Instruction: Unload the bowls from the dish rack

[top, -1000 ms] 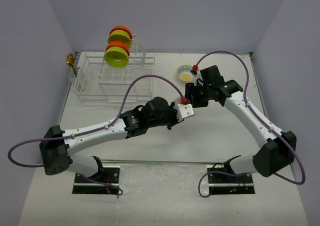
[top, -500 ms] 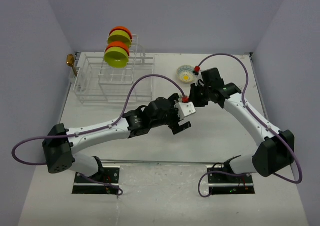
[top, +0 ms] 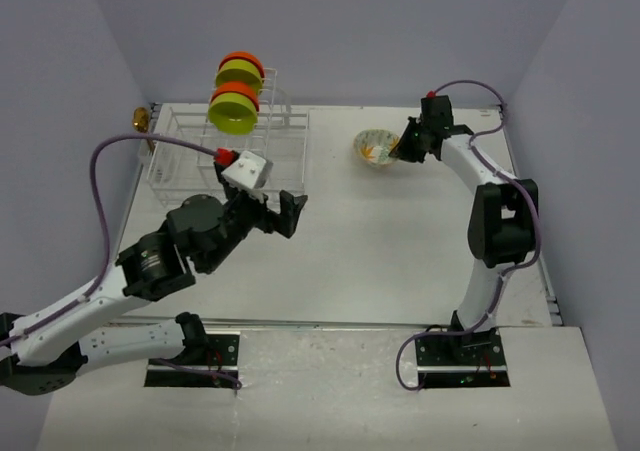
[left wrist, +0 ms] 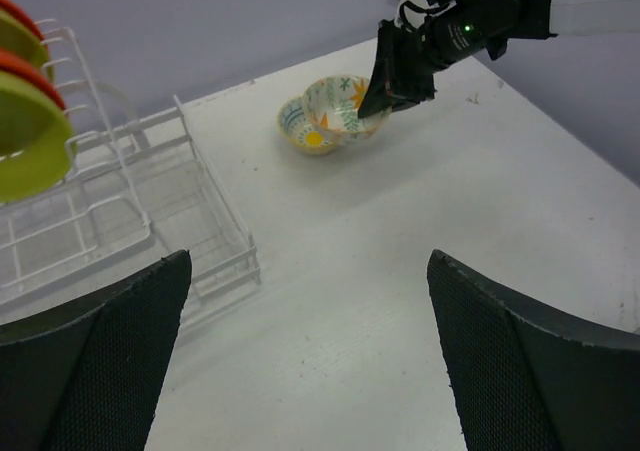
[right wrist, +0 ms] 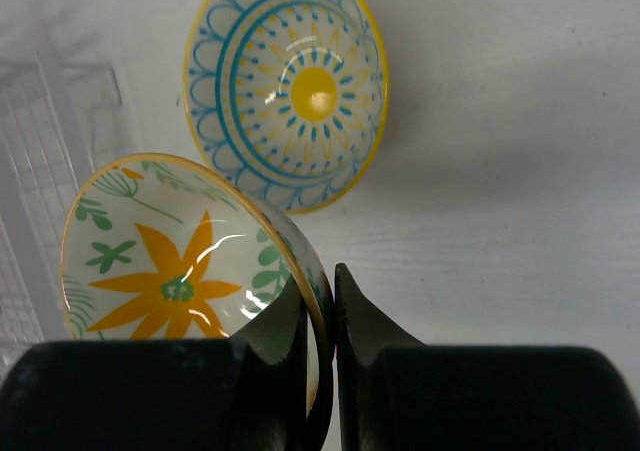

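Right pincer clamped the rim of the orange-flower bowl, tipped, mouth up and rackward | blue-patterned bowl lay just beside, far-right counter | left pincer gaped empty near dish rack | orange and lime bowls stood on edge there.

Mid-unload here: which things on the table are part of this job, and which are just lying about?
Part of the job: dish rack; orange bowls and lime-green bowls standing in its upright section; orange-flower bowl, gripped at the rim by the right hand; blue-and-yellow patterned bowl on the table beside it.
Lying about: small gold-coloured object by the rack's left end.
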